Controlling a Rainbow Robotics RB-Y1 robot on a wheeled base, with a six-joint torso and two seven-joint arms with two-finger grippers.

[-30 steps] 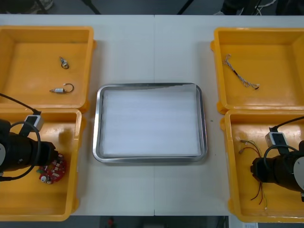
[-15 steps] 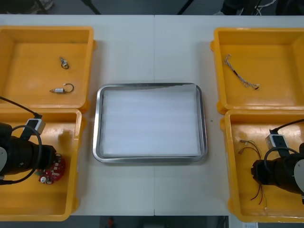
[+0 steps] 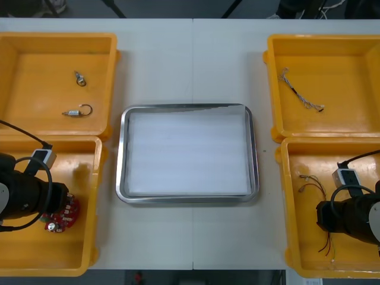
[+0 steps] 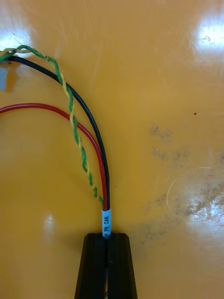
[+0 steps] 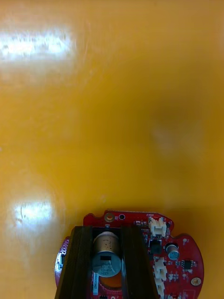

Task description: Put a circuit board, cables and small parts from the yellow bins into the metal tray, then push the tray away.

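Observation:
A round red circuit board (image 3: pixel 59 217) lies in the near left yellow bin (image 3: pixel 83 261). My left gripper (image 5: pixel 108 254) is shut on the circuit board (image 5: pixel 177 261), its fingers (image 5: pixel 80 261) clamping a metal cylinder that stands on it. In the near right yellow bin (image 3: pixel 294 237) my right gripper (image 4: pixel 110 257) is shut on a cable bundle (image 4: pixel 91 154) of red, black and twisted green-yellow wires, held at its white label. The bundle's loose ends (image 3: pixel 325 244) trail by the right arm (image 3: pixel 350 218). The metal tray (image 3: pixel 253 148), white inside, sits mid-table.
The far left bin (image 3: pixel 110 47) holds two small metal parts (image 3: pixel 79 78) (image 3: pixel 77 111). A thin twisted cable (image 3: pixel 300 95) lies in the far right bin (image 3: pixel 273 53). Bare table shows in front of and behind the tray.
Both grippers have shut from open: the left on the circuit board, the right on the cable bundle. The board has shifted slightly left and nearer in its bin.

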